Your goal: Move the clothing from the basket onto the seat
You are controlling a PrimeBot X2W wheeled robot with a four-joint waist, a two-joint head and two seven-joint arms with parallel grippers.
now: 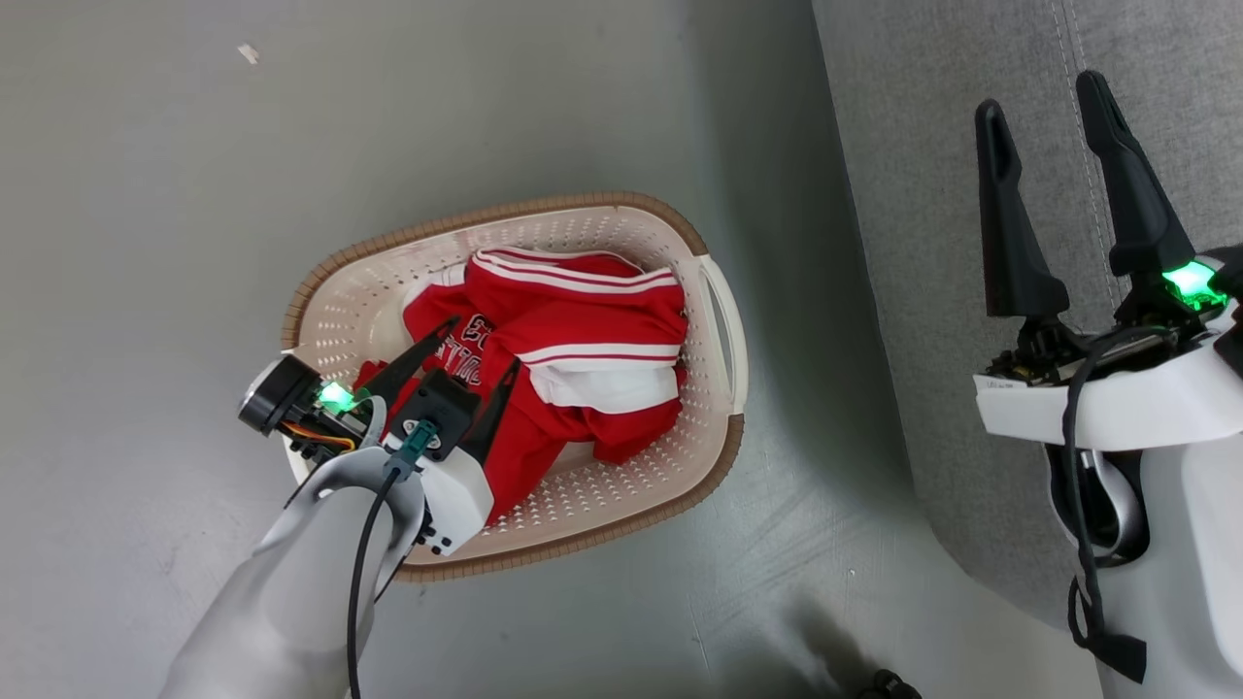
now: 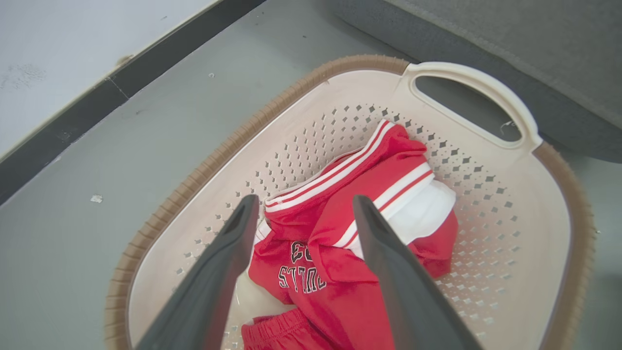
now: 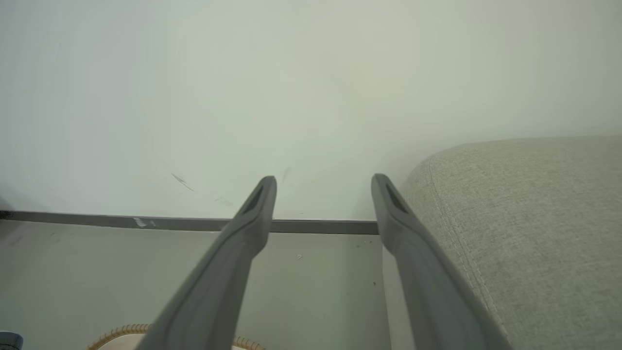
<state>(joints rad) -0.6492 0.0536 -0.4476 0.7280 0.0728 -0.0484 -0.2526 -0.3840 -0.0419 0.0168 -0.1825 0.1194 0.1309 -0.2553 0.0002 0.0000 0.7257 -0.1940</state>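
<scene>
Red, soft-looking knit sits at the centre of the head view: the clothing [image 1: 583, 340] lies crumpled in a heap, banded with white stripe trim and a broad white panel. One fold carries outlined lettering that I can only partly read, as the cloth creases across it. The heap rests inside the basket [image 1: 359, 291], a cream oval of smooth plastic with diamond-punched walls and a brown woven-look rim. Its looped handle [image 2: 476, 87] is on the side toward the seat [image 1: 923, 243]. My left gripper [image 1: 485, 342] hangs over the heap at centre left, its two dark tapered fingers spread apart and holding nothing. At the right of the frame my right gripper [image 1: 1041, 92] is likewise splayed and empty, over the seat. The seat is a grey coarse-woven cushion with a stitched seam and a rounded edge. A strip of smooth grey floor [image 1: 175, 194] separates it from the basket.
</scene>
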